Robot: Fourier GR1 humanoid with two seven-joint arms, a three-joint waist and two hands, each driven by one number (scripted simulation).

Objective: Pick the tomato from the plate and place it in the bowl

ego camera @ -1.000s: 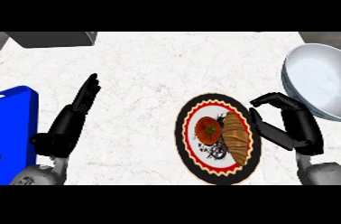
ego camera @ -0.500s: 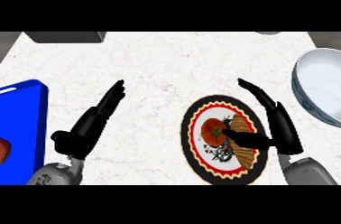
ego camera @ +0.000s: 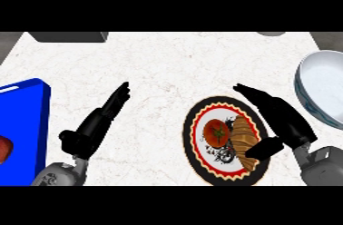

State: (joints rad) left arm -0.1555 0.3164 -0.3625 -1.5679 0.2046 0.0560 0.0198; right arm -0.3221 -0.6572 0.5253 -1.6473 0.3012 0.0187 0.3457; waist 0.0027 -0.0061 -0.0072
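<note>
A red tomato (ego camera: 217, 131) lies on the round patterned plate (ego camera: 203, 163), with a brown croissant (ego camera: 244, 139) right beside it. My right hand (ego camera: 282, 119) hovers at the plate's right edge, fingers straight and pointing up-left, thumb over the croissant's lower end; it holds nothing. The pale blue-rimmed bowl (ego camera: 321, 90) stands at the far right, partly cut off by the edge. My left hand (ego camera: 94, 126) rests open on the left part of the counter, fingers up.
A blue tray (ego camera: 23, 129) lies at the left edge with a red-brown item (ego camera: 4, 149) on it. A grey block (ego camera: 70, 36) stands at the counter's back left, and a small grey object (ego camera: 271, 33) at the back right.
The view has shifted, so plate and bowl sit further right in frame. My right hand's fingers have straightened from curled and now lie along the plate's right edge.
</note>
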